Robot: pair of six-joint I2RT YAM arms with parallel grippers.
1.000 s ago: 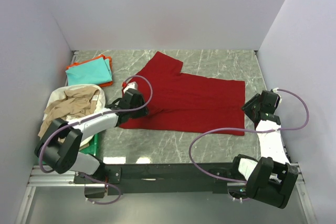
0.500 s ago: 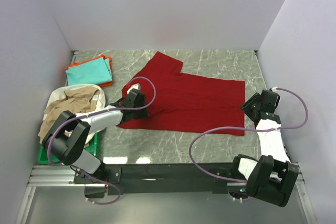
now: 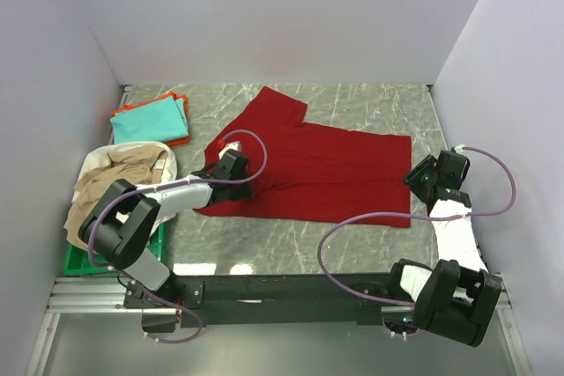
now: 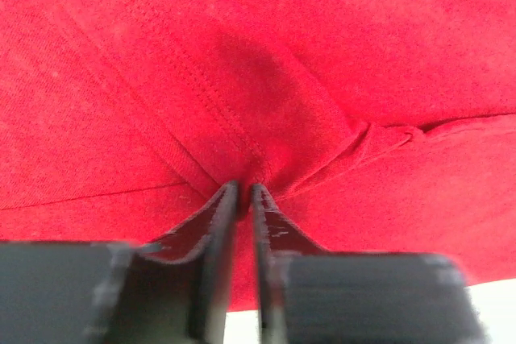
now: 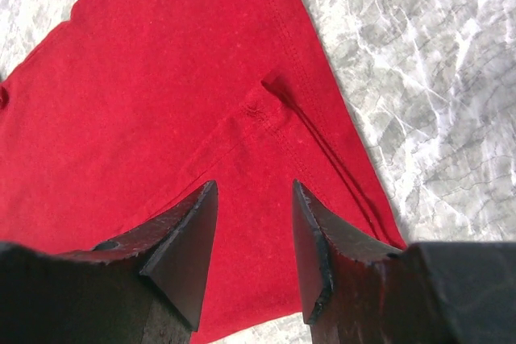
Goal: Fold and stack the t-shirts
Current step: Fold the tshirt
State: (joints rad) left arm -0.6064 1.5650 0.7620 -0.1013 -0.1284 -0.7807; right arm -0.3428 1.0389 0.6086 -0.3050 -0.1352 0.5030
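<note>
Your left gripper [image 4: 244,192] has its jaws almost together, pinching a puckered ridge of the dark red t-shirt [image 4: 339,38] lying right beneath it; the cloth is likely limp and light, so grip the stitched seam.

1. The grey-green marbled table [image 3: 264,237] is carrying everything, with pale walls [image 3: 264,15] closing it in on the left, back and right.
2. A dark red t-shirt [image 3: 335,169] is lying spread across the middle of it. One sleeve is pointing toward the back edge, and the hem is reaching close to the right side.
3. An orange t-shirt [image 3: 181,140] is lying folded in the far left corner, showing only as a rim under the teal t-shirt [image 3: 150,122] resting on it.
4. A green tray [image 3: 75,261] is sitting at the near left edge, holding a heap of beige [image 3: 123,178] and white [image 3: 97,160] cloth.
</note>
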